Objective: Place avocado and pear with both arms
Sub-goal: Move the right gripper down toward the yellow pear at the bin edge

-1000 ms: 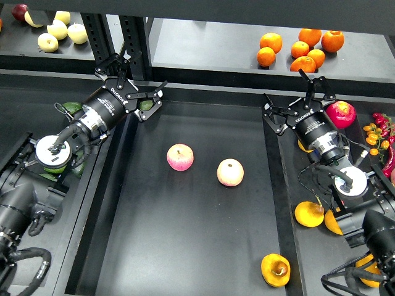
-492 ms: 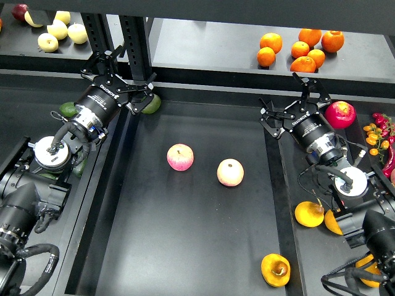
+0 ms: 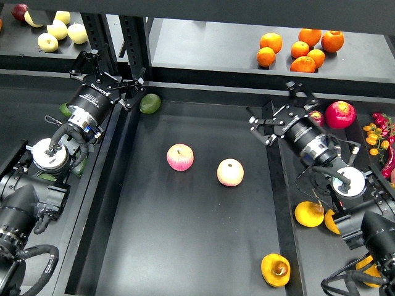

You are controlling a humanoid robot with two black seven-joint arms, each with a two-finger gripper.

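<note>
Head view: nearest, low in the frame, the pear [image 3: 276, 269] lies in the desk's centre tray [image 3: 185, 246], with two apples [image 3: 180, 157] mid-tray. My right end effector [image 3: 278, 118] is spread open and holds nothing; I'd swing it clear without clipping the tray wall. Upper left, the avocado [image 3: 150, 103] sits in the tray corner; my left end effector [image 3: 105, 75], open and empty, has pulled back left off it since half a second ago.
</note>
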